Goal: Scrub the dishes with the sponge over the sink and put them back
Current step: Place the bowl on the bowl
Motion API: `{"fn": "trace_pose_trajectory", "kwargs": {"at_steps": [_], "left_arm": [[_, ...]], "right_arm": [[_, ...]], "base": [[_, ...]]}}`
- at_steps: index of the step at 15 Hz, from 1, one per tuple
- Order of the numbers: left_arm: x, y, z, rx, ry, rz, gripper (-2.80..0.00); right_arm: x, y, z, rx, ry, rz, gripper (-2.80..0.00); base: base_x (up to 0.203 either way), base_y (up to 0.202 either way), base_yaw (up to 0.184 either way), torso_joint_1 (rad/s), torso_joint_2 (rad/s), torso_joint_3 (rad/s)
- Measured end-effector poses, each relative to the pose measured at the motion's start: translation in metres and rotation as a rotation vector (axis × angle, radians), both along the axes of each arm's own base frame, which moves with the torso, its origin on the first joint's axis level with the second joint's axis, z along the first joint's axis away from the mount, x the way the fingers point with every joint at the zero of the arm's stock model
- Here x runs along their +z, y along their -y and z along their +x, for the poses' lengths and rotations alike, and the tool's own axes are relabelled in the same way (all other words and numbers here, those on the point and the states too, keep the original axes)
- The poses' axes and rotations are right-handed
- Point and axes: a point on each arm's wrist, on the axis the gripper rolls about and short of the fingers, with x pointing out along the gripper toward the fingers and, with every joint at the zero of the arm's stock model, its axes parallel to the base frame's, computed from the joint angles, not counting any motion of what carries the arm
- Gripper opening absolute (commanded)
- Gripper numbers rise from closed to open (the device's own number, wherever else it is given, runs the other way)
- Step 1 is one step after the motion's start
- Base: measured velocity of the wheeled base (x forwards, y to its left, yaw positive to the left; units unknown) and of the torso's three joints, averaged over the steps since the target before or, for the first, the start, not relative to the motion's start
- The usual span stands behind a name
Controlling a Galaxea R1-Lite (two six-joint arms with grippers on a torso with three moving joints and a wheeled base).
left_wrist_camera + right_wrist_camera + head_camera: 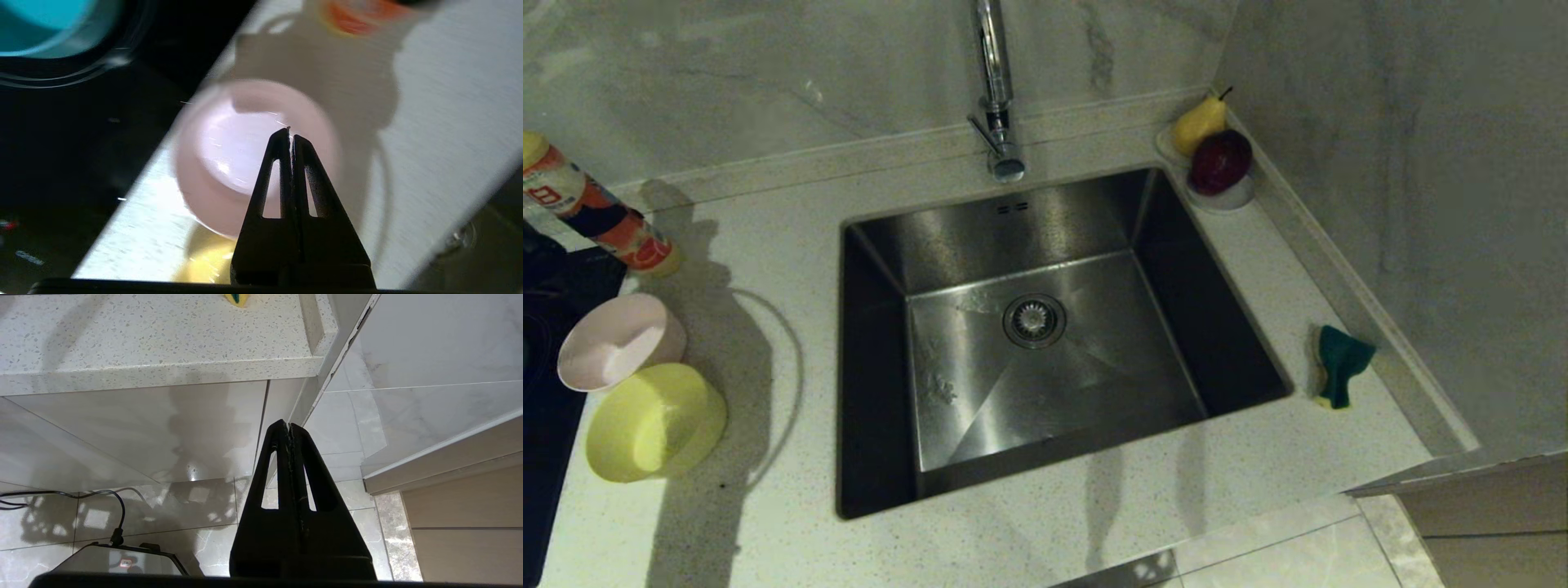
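The pale pink bowl (621, 339) and the yellow bowl (658, 420) stand upright on the counter left of the sink (1045, 359). My left gripper (290, 132) is shut and empty, hovering over the pink bowl (229, 151), with the yellow bowl (204, 261) beside it. A light blue bowl (36, 24) sits on the dark hob. The sponge (1339, 363), green face up, lies on the counter right of the sink. My right gripper (289, 426) is shut and empty, parked low in front of the cabinet; only the sponge's tip (237, 299) shows there. Neither gripper appears in the head view.
A tall chrome tap (996, 90) stands behind the basin. A white saucer (1232, 198) with a pear and a dark red fruit sits at the back right corner. An orange-labelled bottle (596, 216) stands back left. A black hob (547, 425) borders the counter's left edge.
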Motion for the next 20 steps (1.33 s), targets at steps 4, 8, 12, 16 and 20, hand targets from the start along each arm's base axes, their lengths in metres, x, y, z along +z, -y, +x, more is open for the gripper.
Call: {"fn": "trace_pose_trajectory", "kwargs": {"at_steps": [4,8,12,16,20], "left_arm": [[-0.02,-0.022,0.003,0.043,-0.053,-0.068,-2.8],[-0.037,-0.026,0.007,0.039,-0.098,-0.112,-2.8],[-0.042,-0.026,0.008,0.014,-0.094,-0.149,0.0],[-0.041,-0.026,0.008,-0.011,-0.08,-0.164,0.0],[-0.05,-0.035,0.008,0.016,-0.1,-0.176,0.0]], "right_arm": [[0.0,0.0,0.0,0.0,0.0,0.0,-2.8],[0.0,0.0,0.0,0.0,0.0,0.0,-2.8],[0.0,0.0,0.0,0.0,0.0,0.0,-2.8],[0.0,0.0,0.0,0.0,0.0,0.0,-2.8],[0.0,0.0,0.0,0.0,0.0,0.0,-2.8]], "base": [[0.0,0.0,0.0,0.0,0.0,0.0],[0.0,0.0,0.0,0.0,0.0,0.0],[0.0,0.0,0.0,0.0,0.0,0.0],[0.0,0.0,0.0,0.0,0.0,0.0],[0.0,0.0,0.0,0.0,0.0,0.0]]}}
